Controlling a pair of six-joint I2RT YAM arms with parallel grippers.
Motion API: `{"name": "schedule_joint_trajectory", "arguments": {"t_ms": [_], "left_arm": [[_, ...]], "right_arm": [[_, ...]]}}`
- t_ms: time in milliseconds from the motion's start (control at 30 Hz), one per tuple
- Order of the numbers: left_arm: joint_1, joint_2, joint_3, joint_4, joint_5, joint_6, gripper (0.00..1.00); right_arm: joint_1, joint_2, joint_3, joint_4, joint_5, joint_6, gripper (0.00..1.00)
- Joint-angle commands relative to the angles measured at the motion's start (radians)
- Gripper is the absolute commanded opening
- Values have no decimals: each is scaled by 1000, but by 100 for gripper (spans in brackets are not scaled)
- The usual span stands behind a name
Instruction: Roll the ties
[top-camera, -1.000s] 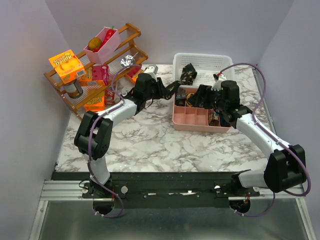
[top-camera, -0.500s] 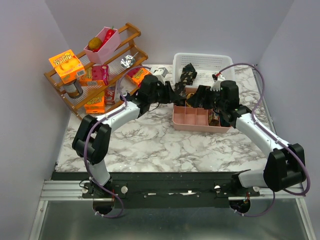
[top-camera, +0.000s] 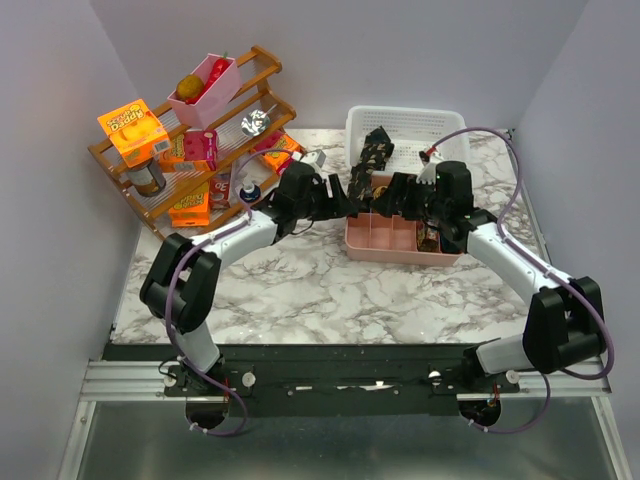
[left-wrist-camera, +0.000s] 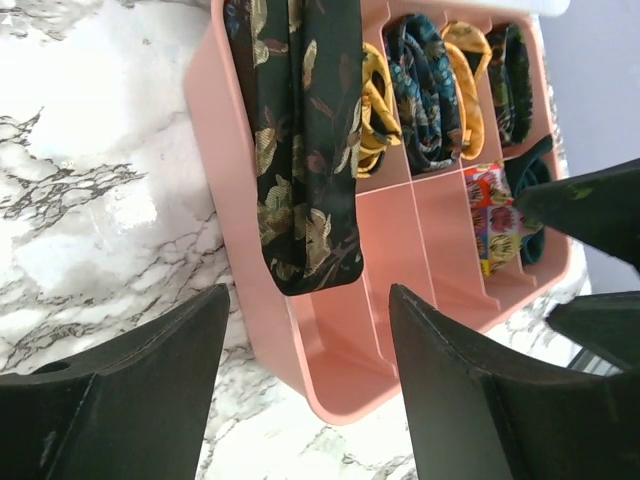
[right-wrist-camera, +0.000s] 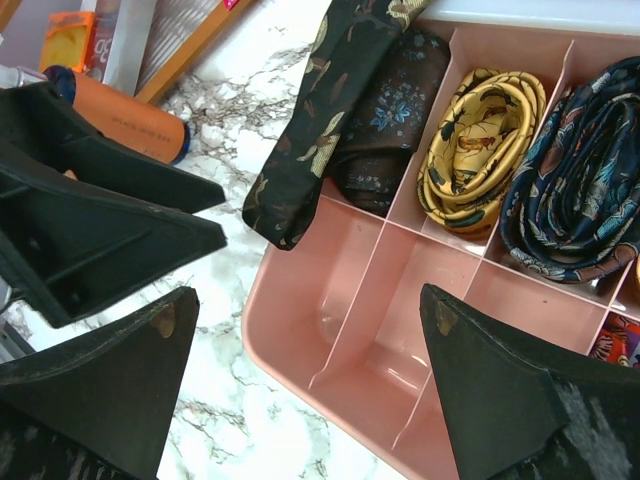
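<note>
Both sets of fingers are spread and empty: left gripper (left-wrist-camera: 310, 292) hangs at the back-left corner of the pink tray (left-wrist-camera: 340, 380), right gripper (right-wrist-camera: 308, 295) sits wide apart above the same corner from the other side. The black-and-gold tie (left-wrist-camera: 300, 170) is unrolled, a flat strip draped from the white basket (top-camera: 410, 125) across the tray's corner compartment, free end at the rim. Rolled ties (right-wrist-camera: 480, 140) already fill the back row. Main risk as I see it: the two grippers are near each other over one corner, so closing in together can clash fingers. Come down too low and you catch the tray wall and shove the tray across the worktop (left-wrist-camera: 100, 220). Pinch only the tip and the slick fabric likely slides out, or drags the strip over the neighbouring coils and loosens them.
</note>
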Motion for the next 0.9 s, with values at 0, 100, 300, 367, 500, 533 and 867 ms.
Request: {"name": "schedule_joint_trajectory", "arguments": {"t_ms": [0,100,300,367,500,533,867], "left_arm": [[18,-50,-1,-21,-24,-104,77],[33,-34,-46,38,47,-236,77],[36,2,-189,322,105,-446,71],[36,24,-191,359,107,-471,68],[36,50,-179,399,108,-480,67],[36,56,-176,419,108,-482,67],[36,108,-163,450,76,-471,50]], "right_arm": [[5,28,42,1,-27,1,100],[6,38,45,5,-35,3,100],[6,42,44,9,-35,-2,100],[6,44,44,9,-36,-3,100],[5,47,41,11,-38,-3,100],[5,45,41,11,-38,-2,100],[6,53,42,11,-35,-2,100]]}}
